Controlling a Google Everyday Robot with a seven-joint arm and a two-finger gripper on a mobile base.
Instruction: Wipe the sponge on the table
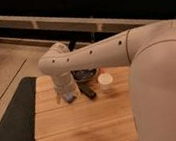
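The light wooden table (81, 129) fills the lower middle of the camera view. A small bluish sponge (70, 96) lies on it near the far left corner. My white arm reaches in from the right and bends down there. The gripper (65, 95) sits over the sponge, well above the tabletop, and the wrist hides most of it. Only the sponge's near part shows past the wrist.
A black oblong object (88, 91) lies just right of the sponge. Behind it stands a dark bowl (85, 75), and to the right a white cup (105, 81). A dark grey mat (13, 123) runs along the table's left side.
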